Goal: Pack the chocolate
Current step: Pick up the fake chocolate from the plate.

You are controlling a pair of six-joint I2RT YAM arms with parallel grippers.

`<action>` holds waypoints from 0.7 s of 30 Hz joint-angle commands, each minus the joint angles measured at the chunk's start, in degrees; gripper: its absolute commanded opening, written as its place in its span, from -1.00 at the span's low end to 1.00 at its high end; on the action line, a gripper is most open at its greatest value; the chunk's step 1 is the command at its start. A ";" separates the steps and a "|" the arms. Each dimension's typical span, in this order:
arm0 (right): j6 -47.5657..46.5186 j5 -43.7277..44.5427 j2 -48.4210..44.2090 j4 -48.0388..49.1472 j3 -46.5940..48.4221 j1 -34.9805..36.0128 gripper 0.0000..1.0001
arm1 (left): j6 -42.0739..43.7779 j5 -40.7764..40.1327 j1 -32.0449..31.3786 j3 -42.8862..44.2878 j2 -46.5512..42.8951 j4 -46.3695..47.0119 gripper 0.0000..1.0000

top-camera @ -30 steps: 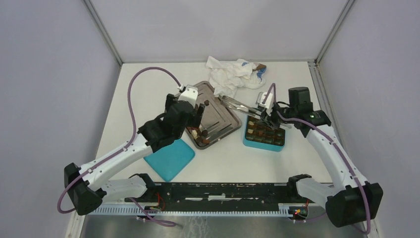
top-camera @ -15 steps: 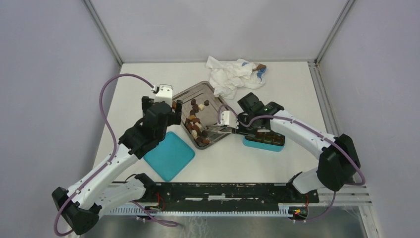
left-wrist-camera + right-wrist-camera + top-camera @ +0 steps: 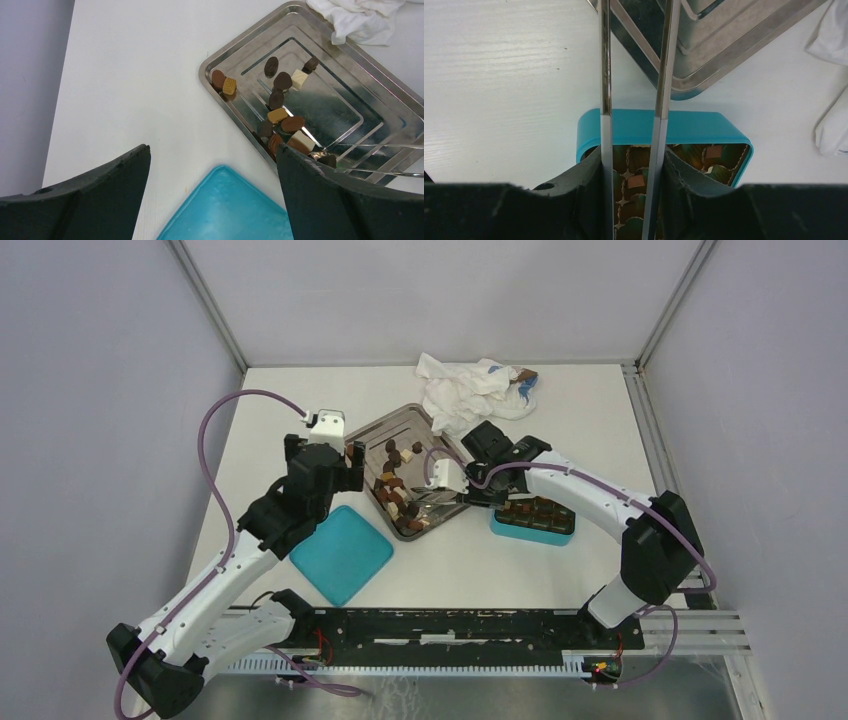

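Note:
Several small chocolate pieces (image 3: 393,490) (image 3: 280,100), dark, light brown and cream, lie in the steel tray (image 3: 400,414) (image 3: 340,110) (image 3: 704,45). My right gripper (image 3: 468,494) (image 3: 633,155) is shut on metal tongs (image 3: 604,75) (image 3: 372,146), whose arms stand apart and reach to the pieces at the tray's near corner. I cannot tell whether the tips hold a piece. The teal box (image 3: 535,527) (image 3: 664,125) below this gripper holds a few chocolates (image 3: 636,181) in its cups. My left gripper (image 3: 348,458) (image 3: 212,150) hangs open and empty over the table left of the tray.
A flat teal lid (image 3: 340,555) (image 3: 235,210) lies on the table just under the left gripper, beside the tray's near edge. A crumpled white cloth (image 3: 465,390) (image 3: 360,17) (image 3: 831,30) lies behind the tray, touching its far corner.
My right arm has moved a little left and down, carrying the tongs. My left gripper has pulled back off the tray to its left side.

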 commanded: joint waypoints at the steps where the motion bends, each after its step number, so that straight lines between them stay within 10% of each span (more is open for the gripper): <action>1: 0.65 0.62 0.17 -0.55 1.62 0.55 -0.15 | -0.49 1.54 0.56 0.08 -0.86 2.20 1.00; 21: 1.60 -1.01 3.82 -0.25 1.57 1.12 -0.08 | -0.60 2.60 0.99 0.00 -1.14 2.16 1.00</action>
